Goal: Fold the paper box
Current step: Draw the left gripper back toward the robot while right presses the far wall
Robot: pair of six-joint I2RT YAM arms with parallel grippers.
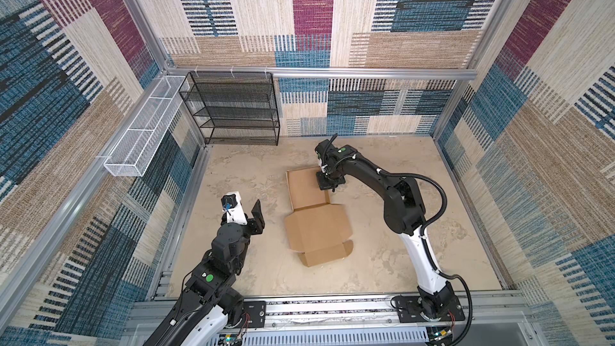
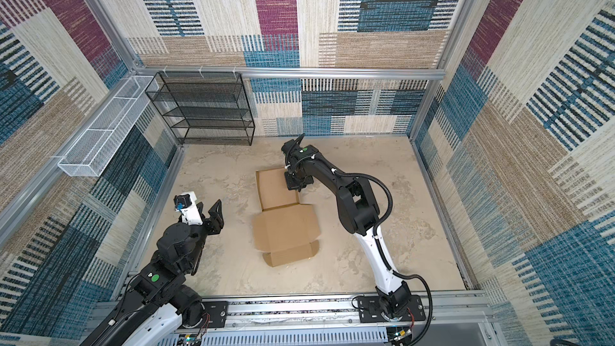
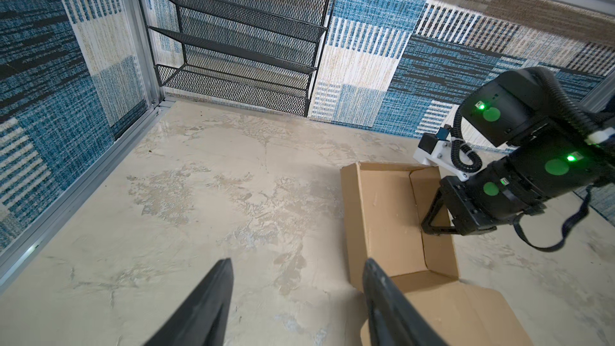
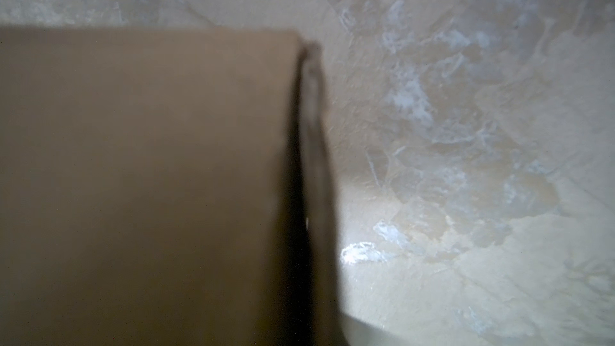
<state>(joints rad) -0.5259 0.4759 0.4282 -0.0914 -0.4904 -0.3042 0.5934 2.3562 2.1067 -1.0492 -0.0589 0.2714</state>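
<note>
**Folding a light cardboard box that is only half made**

At 9 o'clock from the box, the left gripper (image 2: pixel 209 209) hangs above the table (image 1: pixel 249 178). Its jaws are spread wide and hold nothing.

The paper box (image 1: pixel 314 224) lies near the middle of the table. It is plain brown cardboard with no print on it. The 12 o'clock half is already a shallow tray with low walls standing up. The 6 o'clock half lies flat like a lid. It has a long flap at its end and small round ears at the corners.

I think the box is very light, so it could slide on the smooth table when pushed. The flat parts look stiff, and they should bend only along the pressed lines. A hard squeeze could dent a wall. Good places to hold are a wall's top edge or the free edge of the flat lid, while the other arm keeps the tray steady.

At 1 o'clock on the box, the right gripper (image 3: pixel 432 221) is down at the tray's right wall. Its jaws are pressed together. I cannot tell if cardboard is caught between them.
</note>
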